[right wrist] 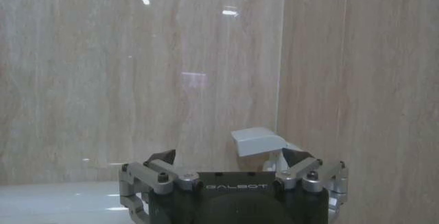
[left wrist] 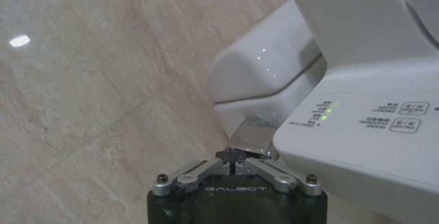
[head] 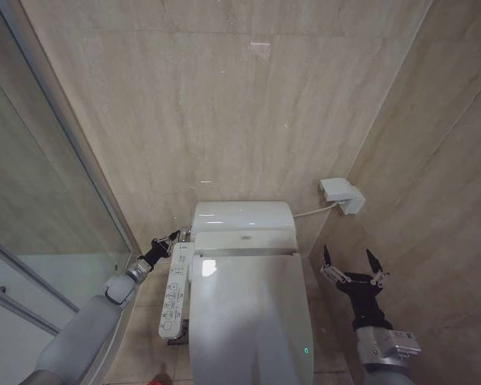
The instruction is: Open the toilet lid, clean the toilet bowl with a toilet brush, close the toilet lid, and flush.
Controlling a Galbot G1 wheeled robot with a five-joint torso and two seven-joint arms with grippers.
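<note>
Two tools flank the large glossy white plastic toilet lid [head: 252,317], which lies shut, long axis near-to-far. Left tool [head: 167,240], clenched, sits at the chrome flush lever [left wrist: 250,134] on the tank's left. Right tool [head: 352,263] hangs released, right of the lid.

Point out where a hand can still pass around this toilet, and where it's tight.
Free: the floor strip between the closed toilet lid and the right wall, where the open right gripper hovers, and the wall above the tank. Crowded: the left side, where the shut left gripper sits at a metal lever beside the control panel.
</note>
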